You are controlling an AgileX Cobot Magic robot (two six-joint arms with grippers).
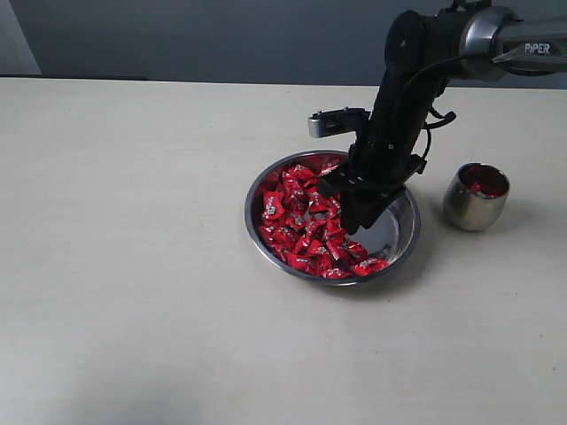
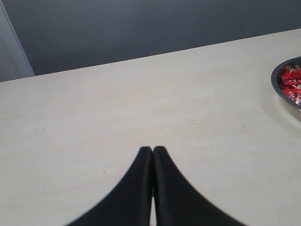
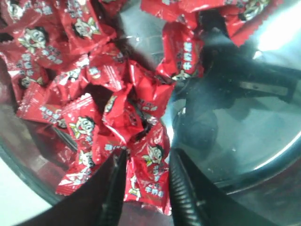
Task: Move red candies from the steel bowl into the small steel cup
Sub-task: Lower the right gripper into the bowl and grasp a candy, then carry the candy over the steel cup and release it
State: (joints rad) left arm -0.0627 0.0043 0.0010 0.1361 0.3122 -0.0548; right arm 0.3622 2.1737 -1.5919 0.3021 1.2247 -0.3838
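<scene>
1. Above the steel bowl (image 1: 396,232), the right gripper (image 1: 354,223) comes down toward the red candies (image 1: 297,221). Its black arm (image 1: 399,106) leans in from the far right.
2. Up close, its two fingers (image 3: 114,193) stand apart with one candy (image 3: 148,181) in view in the gap between them. One cannot tell if they touch that candy or squeeze it.
3. The candies pile up on the left and near side of the bowl, right up to its rim. The right side of the bowl shows bare shiny steel, and the gripper is above the edge of the pile there.
4. The small steel cup (image 1: 469,208) stands upright to the right of the bowl. It is near the bowl but not touching, with a strip of table (image 1: 133,266) between them. A few red candies lie inside the cup.
5. A wide stretch of pale table spreads to the left of the bowl and in front of it. The far edge of the table meets a dark wall (image 1: 221,35).
6. The left gripper (image 2: 152,157) hangs over bare table, its two fingers pressed together tip to tip. The bowl's rim is well apart from it.
</scene>
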